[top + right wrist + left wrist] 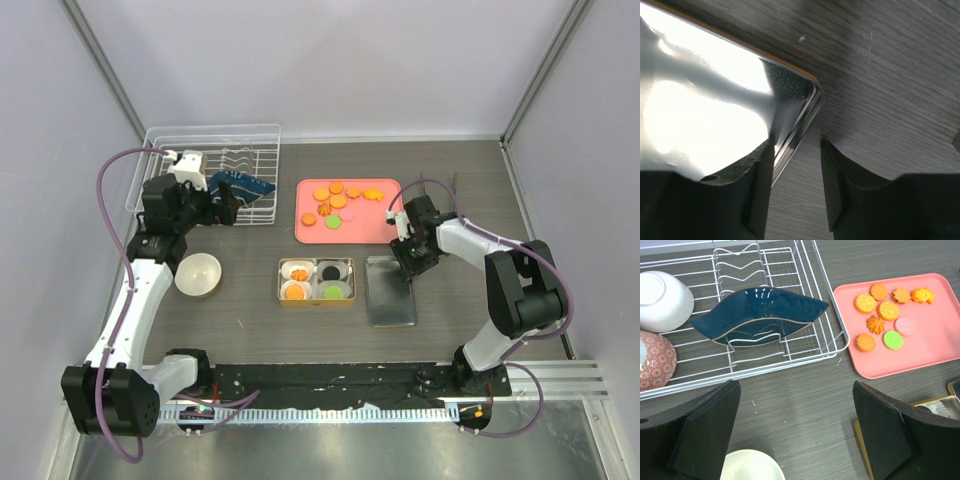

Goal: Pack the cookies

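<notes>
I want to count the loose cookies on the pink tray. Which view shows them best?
Left wrist: the cookies lie close and sharp, shapes distinct. The top view shows them small; the right wrist shows none.

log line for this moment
left end effector open by rack | right end effector astride lid edge | cookies on tray

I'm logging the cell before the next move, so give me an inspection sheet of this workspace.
Surface: dark wood-grain table, faintly scratched.
Job's things: small flat cookies, mostly orange, on pink plastic tray; four more in white paper cups inside gold rectangular tin; shiny metal lid beside it.
Clutter: white wire rack holding blue ceramic dish and two bowls; cream bowl on table.
End effectors: left end effector open, empty; right end effector jaws apart, straddling lid's rim.
Cables: purple cables, one looping on each side.
Surroundings: pale enclosure walls.
</notes>
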Motion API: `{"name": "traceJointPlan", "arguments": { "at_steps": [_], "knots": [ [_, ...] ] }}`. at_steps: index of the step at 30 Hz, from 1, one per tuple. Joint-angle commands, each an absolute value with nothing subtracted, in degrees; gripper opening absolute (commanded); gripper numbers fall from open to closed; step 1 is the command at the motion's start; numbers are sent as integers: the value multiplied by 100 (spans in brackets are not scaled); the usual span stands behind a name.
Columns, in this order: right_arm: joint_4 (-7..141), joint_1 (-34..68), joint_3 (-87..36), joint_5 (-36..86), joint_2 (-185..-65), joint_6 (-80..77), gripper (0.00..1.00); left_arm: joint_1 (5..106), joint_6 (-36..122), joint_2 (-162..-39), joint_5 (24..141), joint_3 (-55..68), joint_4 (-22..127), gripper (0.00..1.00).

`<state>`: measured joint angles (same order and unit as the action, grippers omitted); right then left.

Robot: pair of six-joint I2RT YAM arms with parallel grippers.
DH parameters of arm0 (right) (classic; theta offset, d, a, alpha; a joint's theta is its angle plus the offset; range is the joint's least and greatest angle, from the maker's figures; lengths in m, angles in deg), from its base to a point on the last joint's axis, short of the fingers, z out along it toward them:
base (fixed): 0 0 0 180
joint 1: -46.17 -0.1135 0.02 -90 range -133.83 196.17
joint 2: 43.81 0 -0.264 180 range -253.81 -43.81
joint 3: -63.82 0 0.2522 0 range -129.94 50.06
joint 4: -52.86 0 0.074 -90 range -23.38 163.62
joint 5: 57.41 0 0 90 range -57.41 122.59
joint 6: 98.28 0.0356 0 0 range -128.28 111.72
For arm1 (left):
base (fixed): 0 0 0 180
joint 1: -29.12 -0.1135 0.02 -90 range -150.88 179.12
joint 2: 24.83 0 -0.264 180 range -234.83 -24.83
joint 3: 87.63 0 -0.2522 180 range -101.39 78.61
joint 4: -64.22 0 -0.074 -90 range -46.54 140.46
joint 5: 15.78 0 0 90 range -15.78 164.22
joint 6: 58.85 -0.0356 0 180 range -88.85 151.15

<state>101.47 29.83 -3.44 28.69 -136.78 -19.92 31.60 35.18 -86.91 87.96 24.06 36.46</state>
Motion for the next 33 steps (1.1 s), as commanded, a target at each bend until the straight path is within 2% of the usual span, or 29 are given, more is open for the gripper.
{"name": "traceJointPlan", "arguments": {
  "at_steps": [1, 6, 13, 19, 25, 33],
  "knots": [
    [10107, 2956, -558, 2978, -13759, -1900, 42, 3132, 3501, -8617, 8864, 2323, 3807, 100],
    [10169, 2956, -637, 2899, -13882, -1874, 21, 3132, 3510, -8626, 8872, 2332, 3824, 100],
    [10248, 2956, -803, 2776, -13874, -1812, 1, 3123, 3519, -8652, 8969, 2350, 3833, 100],
    [10538, 2956, -1233, 2758, -13601, -1768, 1, 3141, 3528, -8644, 9355, 2315, 3833, 100],
    [11135, 2947, -2041, 2697, -13118, -1830, 1, 3368, 3440, -8679, 10647, 2157, 3737, 100],
    [11838, 2701, -3351, 2539, -12775, -2111, 1, 5319, 2658, -9469, 10341, 1313, 2937, 100]
  ]
}}
